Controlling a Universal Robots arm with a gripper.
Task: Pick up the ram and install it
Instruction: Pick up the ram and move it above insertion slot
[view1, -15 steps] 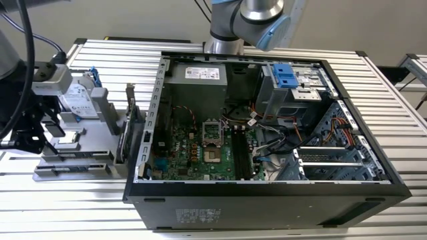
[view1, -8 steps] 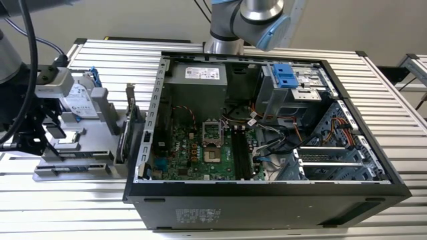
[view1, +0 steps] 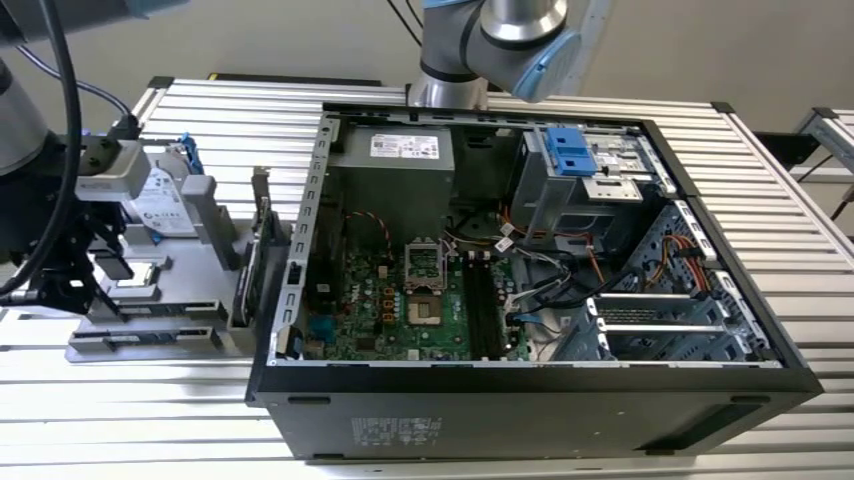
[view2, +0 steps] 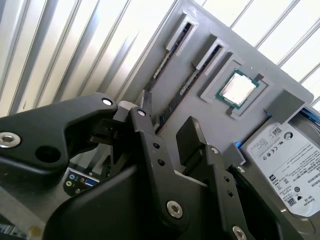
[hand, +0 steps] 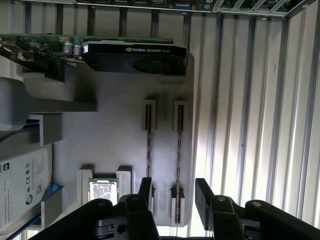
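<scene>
Two ram sticks stand on edge in parallel slots of a grey holder tray. In the first wrist view one ram stick runs down between my fingertips and the other lines up with one finger. In the second wrist view a ram stick also runs into the gap between the fingers. My gripper hangs open just above the sticks' ends, holding nothing. In the exterior view the gripper is over the tray at the far left, beside the open computer case.
On the tray also sit a processor chip, a silver-labelled hard drive and an upright graphics card. The case's motherboard lies exposed. Everything rests on a slatted metal table.
</scene>
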